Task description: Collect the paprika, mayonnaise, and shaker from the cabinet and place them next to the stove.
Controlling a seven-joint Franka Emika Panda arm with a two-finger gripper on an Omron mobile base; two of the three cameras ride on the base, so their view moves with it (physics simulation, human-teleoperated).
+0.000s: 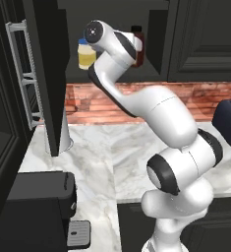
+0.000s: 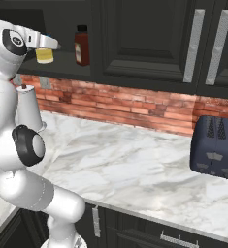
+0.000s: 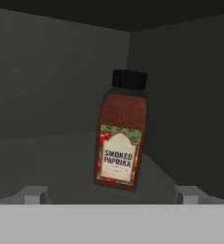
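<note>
Setting: dark black wall cabinet (image 2: 135, 43) above a white marbled bench (image 2: 135, 164), with a red brick strip of wall between them.
Paprika: the paprika (image 3: 120, 131), a dark red-brown bottle with a black cap and a label reading "Smoked Paprika", stands upright on the shelf inside the open recess of the cabinet. In the hand view it sits straight ahead, between the two fingertips (image 3: 35, 194) and some way beyond them, near the recess's far corner.
Mayonnaise: the mayonnaise (image 1: 86, 54), a pale-yellow jar with a blue lid, stands on the same shelf, apart from the bottle.
Shaker: cannot be made out in these views.
Step in hand: by my judgement, the reach for the first item, the paprika; nothing looks collected yet.
Next move: likely calls for pushing the hand deeper into the recess until the fingers sit either side of the bottle's body, then closing on it and drawing it out clear of the shelf and door.
Claw: the claw (image 3: 112, 195) is spread wide, holds nothing, and touches nothing; the bottle is well apart from its tips.
Arm: raised high, with the hand at the mouth of the recess.
Surroundings: a dark toaster (image 2: 216, 147) rests on the bench to the right, and a white cone-shaped object (image 2: 29, 107) to the left.
</note>
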